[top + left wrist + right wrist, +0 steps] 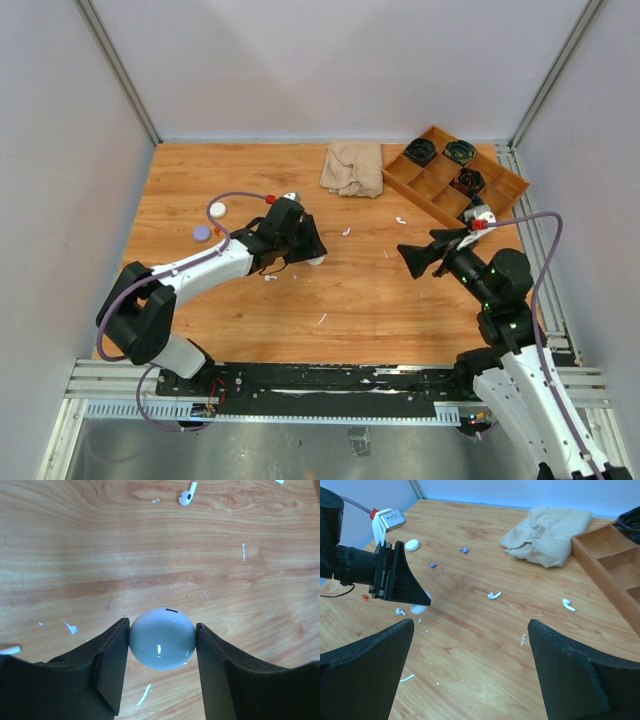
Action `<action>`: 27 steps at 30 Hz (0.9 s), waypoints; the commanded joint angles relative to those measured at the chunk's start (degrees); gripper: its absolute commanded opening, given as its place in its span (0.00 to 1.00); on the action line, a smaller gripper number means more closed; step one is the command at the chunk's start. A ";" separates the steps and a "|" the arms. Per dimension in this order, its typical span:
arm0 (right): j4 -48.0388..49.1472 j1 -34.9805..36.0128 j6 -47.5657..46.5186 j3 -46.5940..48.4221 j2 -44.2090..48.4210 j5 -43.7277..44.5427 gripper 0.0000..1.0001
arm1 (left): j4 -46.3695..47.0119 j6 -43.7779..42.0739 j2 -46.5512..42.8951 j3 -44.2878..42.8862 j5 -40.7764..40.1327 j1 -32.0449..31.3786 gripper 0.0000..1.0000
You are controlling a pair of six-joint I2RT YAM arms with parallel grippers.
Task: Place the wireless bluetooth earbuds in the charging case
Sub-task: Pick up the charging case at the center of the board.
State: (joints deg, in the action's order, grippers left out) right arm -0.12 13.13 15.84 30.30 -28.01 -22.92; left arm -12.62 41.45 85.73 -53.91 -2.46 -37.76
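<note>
— What has the left pincer (306,250) got?
— It clamps a round white case (161,639) low at the bench (370,300).
— And the right pincer (470,627)?
— Spread wide, holding nothing.
— The earbuds (494,595)?
— Loose on the bench. One white lies between the pincers, another white one (568,605) near the wooden tray (600,575), and purple ones (464,550) farther back.

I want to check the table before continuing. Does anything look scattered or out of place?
Yes. Loose pieces lie across the table: a white earbud in the middle, another near the wooden tray, a purple earbud farther back. Small white flecks also litter the wood.
</note>
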 commanded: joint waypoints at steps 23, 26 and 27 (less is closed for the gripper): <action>44.89 28.30 0.11 -5.63 -33.30 17.32 0.94 | 15.00 44.21 -11.57 14.13 -0.96 -0.46 0.33; 48.07 29.97 0.54 -5.01 -36.92 18.27 0.90 | 16.65 47.57 -13.34 16.30 -1.75 -0.47 0.33; 48.55 30.57 0.63 -4.67 -37.93 18.71 0.88 | 17.50 48.59 -13.86 16.96 -2.11 -0.45 0.33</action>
State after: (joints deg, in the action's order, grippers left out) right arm 40.60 41.28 16.10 24.99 -62.96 -7.05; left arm 0.54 83.40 74.35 -39.33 -2.35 -37.76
